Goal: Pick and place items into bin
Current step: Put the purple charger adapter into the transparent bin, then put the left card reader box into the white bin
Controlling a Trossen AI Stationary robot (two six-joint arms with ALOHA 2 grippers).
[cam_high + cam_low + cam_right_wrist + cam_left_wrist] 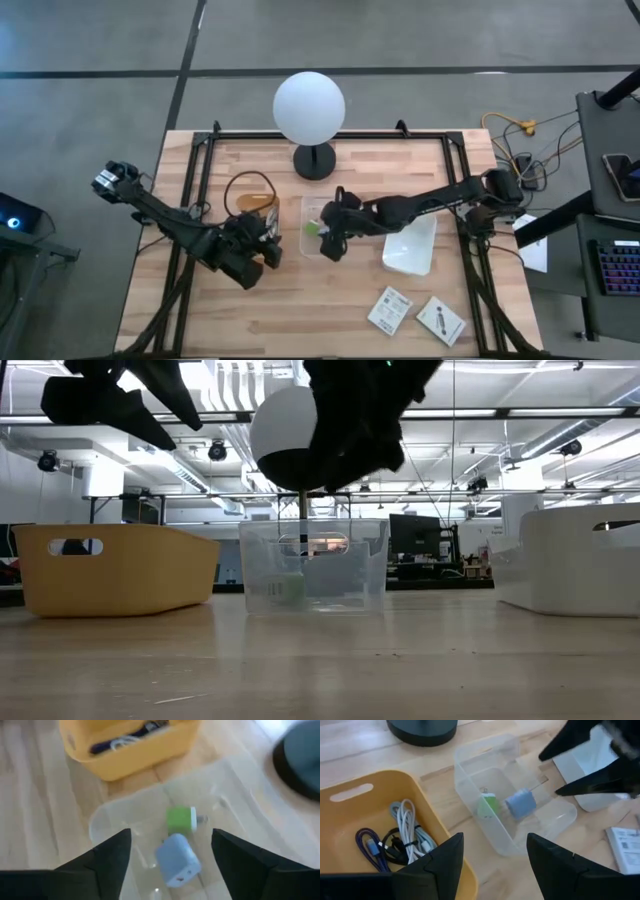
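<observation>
Hanging over the clear bin (322,226) near the middle of the surface (320,310), the right jaws (330,243) stand wide apart and hold nothing. In the right wrist view they (170,855) frame the bin's floor (125,820), where a green cube (180,818) and a light blue cube (178,858) lie close beside each other; the blue one looks blurred, so I cannot tell whether it rests on the floor. The left wrist view shows the same pair inside the bin (470,765), green cube (487,804) next to light blue cube (521,803).

The left jaws (262,250) hover beside the yellow bin (252,197), toward the surface's left edge, also spread wide and empty (495,860). That yellow bin (415,785) holds coiled cables (395,840), white and dark blue ones tangled together.

A white bin (412,245) sits just right of the clear one, under the right arm. Two white packets (390,309) and (440,320) lie flat near the front edge, toward the right corner, apart from every bin. The globe lamp (310,110) stands at the back edge, behind the clear bin.

In the low view the yellow bin (110,565), clear bin (315,560) and white bin (570,555) line up across the surface, with both arms above them.
</observation>
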